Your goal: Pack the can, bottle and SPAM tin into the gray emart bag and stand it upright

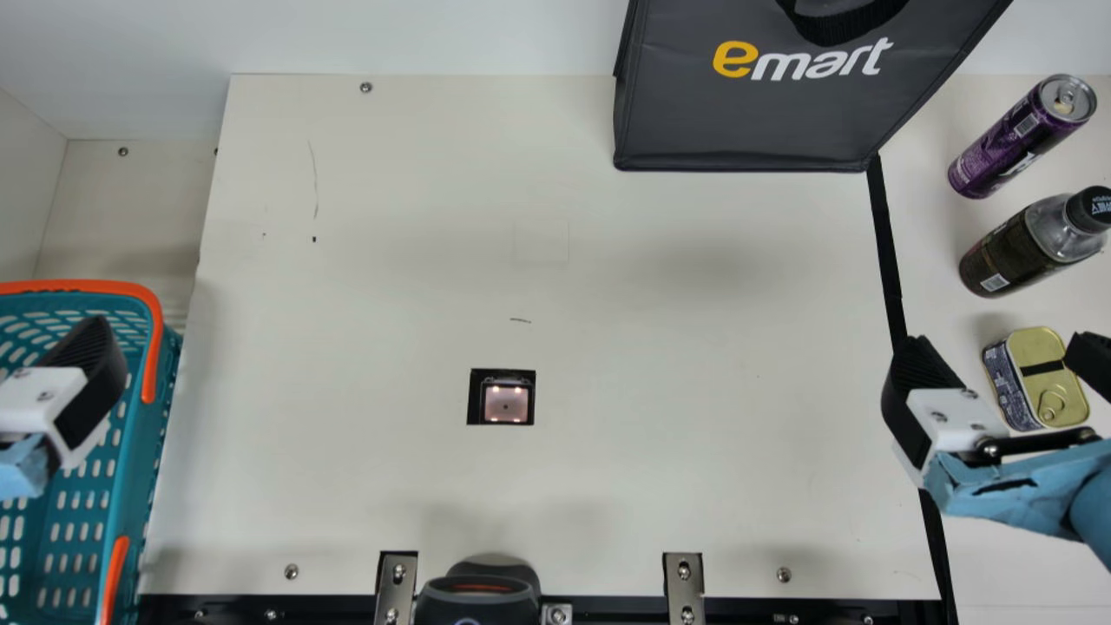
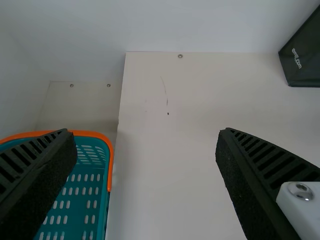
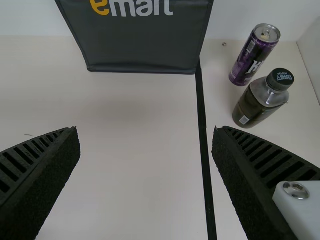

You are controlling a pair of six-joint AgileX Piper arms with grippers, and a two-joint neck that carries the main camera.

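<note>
Dark gray rectangular emart bag [image 3: 142, 47] standing on a cream table [image 3: 135, 165]; beside it, past a black strip [image 3: 202, 125], an upright purple metal can [image 3: 252, 56] and dark, black-capped clear plastic bottle [image 3: 257, 102].

The robot's left gripper, with black ribbed fingers on white mounts [image 1: 52, 399], is at the main view's left edge; in its wrist view, the left gripper [image 2: 146, 132] has its fingers spread wide apart. The matching black-and-white right gripper [image 1: 996, 344], at the main view's right edge, also has its fingers well apart, and a light-blue part [image 1: 1011, 486] adjoins its white mount [image 1: 955, 415]. Nothing is between either pair.
</note>
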